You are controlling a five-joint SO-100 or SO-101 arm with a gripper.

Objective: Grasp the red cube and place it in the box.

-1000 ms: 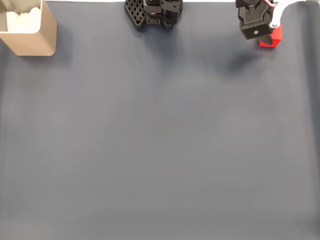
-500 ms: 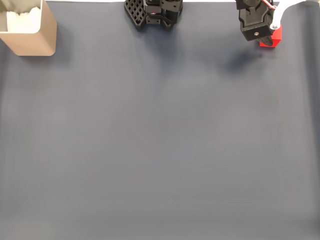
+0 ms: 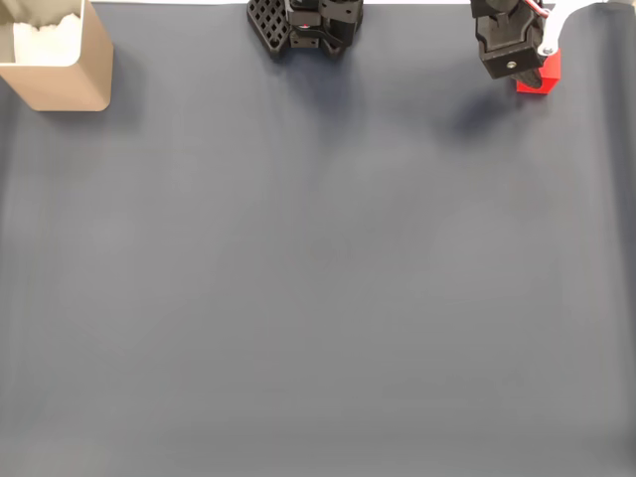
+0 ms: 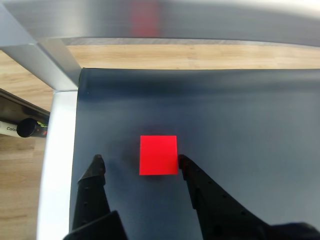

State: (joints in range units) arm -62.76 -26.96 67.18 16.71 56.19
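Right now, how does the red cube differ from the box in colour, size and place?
The red cube is bright red and solid; the box is tan, open-topped, with white inside. The red cube is much smaller than the box. In the fixed view the red cube sits at the top right, partly under the gripper, while the box stands at the top left. Both rest on the dark mat.

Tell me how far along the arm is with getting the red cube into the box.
Done: the gripper has reached the small bright red cube and brackets it with open jaws; the right finger is at its edge and the left stands apart. In hand: closing on it; the cube sits on the dark mat, not lifted. Left: grasp, lift, carry across to the tan cardboard-coloured box at the fixed view's far left corner, release.
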